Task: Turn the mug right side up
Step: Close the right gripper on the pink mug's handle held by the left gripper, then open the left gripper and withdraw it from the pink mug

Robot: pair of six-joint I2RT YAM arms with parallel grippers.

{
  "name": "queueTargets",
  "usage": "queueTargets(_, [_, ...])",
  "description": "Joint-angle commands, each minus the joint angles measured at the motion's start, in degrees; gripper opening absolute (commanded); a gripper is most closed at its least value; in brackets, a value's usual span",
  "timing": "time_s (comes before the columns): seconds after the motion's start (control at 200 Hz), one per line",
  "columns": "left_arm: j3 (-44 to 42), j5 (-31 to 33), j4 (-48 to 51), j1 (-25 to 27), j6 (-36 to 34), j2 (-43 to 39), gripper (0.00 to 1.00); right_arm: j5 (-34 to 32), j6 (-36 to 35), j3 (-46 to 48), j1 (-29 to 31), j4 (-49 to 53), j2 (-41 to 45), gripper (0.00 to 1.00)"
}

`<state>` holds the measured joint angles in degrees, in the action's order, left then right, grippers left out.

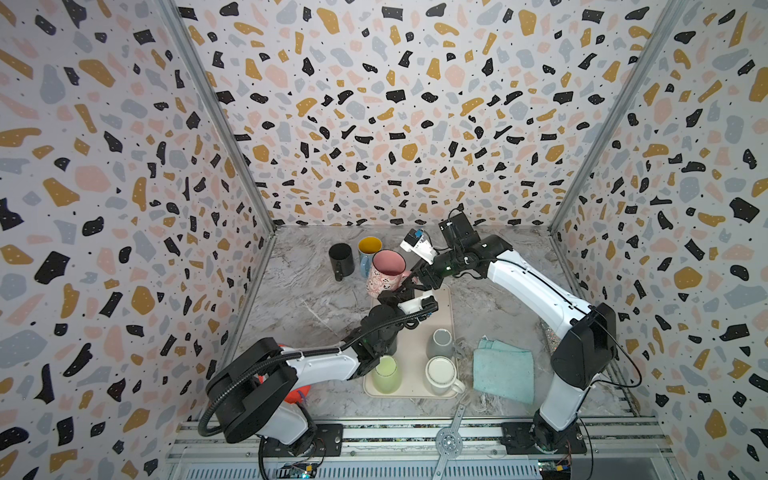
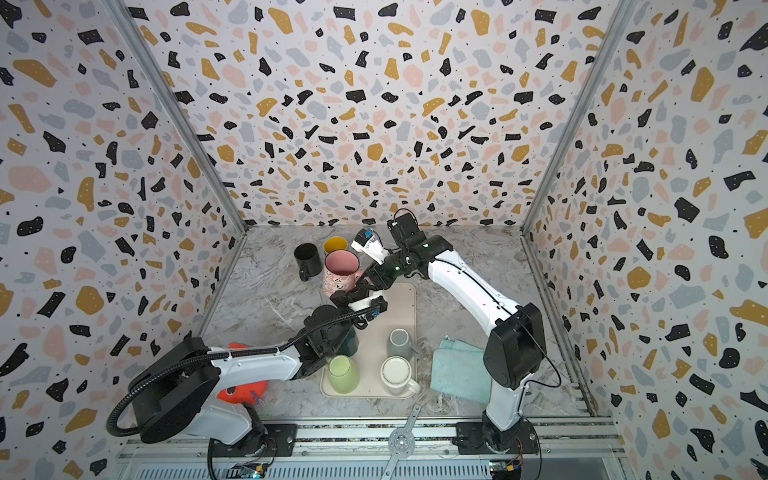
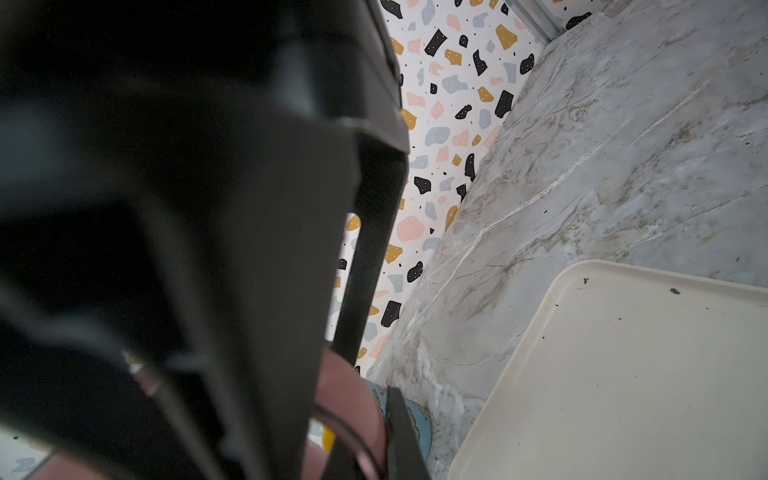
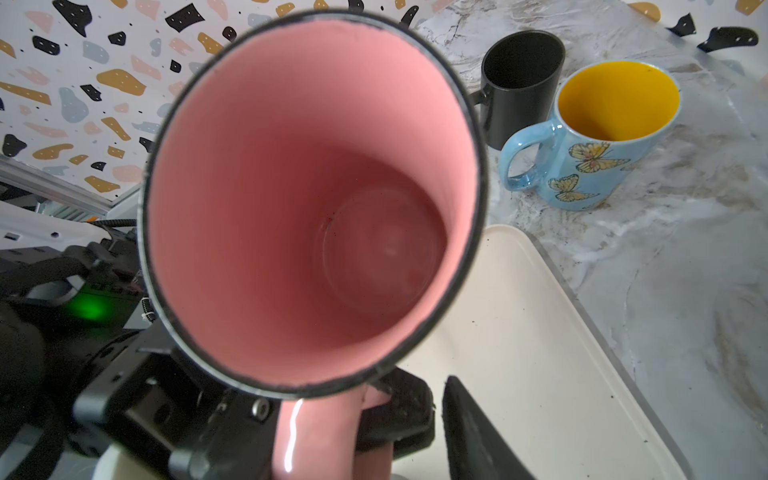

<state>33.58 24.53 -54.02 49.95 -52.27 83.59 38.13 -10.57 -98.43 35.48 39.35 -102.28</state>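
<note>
**Pink mug, mouth up**

The mug (image 1: 388, 270) is right side up, leaning slightly. Inside it is plain pink and empty, with a thin dark rim. In both top views its outer wall is pale with a pink pattern and small black marks. Its glossy pink handle (image 4: 307, 432) is clamped in the left pincer (image 3: 365, 374). The mug is at the far left corner of the tray (image 1: 440, 307). Its base does not touch the table (image 1: 299, 299).
</note>
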Motion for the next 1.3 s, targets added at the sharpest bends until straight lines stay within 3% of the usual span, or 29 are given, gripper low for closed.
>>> queueTargets(0.0, [3.46, 0.24, -9.53, 0.34, -2.22, -1.69, 0.00, -0.24, 0.08, -2.36, 0.05, 1.12, 0.31, 0.47])
queueTargets(0.27, [3.07, 0.40, -9.11, 0.43, -2.30, -1.86, 0.00, -1.38, 0.87, -2.46, 0.11, 0.83, -0.03, 0.43])
queueTargets(0.295, [3.07, 0.42, -9.09, 0.41, -2.30, -1.86, 0.00, -1.47, 1.04, -2.46, 0.06, 0.76, 0.01, 0.37])
queueTargets(0.375, [3.03, 0.50, -8.89, 0.44, -2.18, -1.93, 0.00, -1.63, 1.50, -2.40, 0.01, 0.24, 0.01, 0.00])
queueTargets(0.786, [3.21, 2.29, -8.51, 0.66, -2.22, -2.05, 0.00, -3.47, 4.16, -0.63, -0.03, -3.64, 1.25, 0.00])
queueTargets(1.046, [3.40, 2.71, -8.09, 0.73, -1.87, -2.12, 0.18, -4.99, 7.89, 4.41, 0.01, -10.79, 4.83, 0.00])
queueTargets(1.297, [3.33, 2.91, -7.64, 0.83, -1.52, -2.69, 0.23, -8.75, 9.68, 5.88, -0.12, -13.23, 5.65, 0.00])
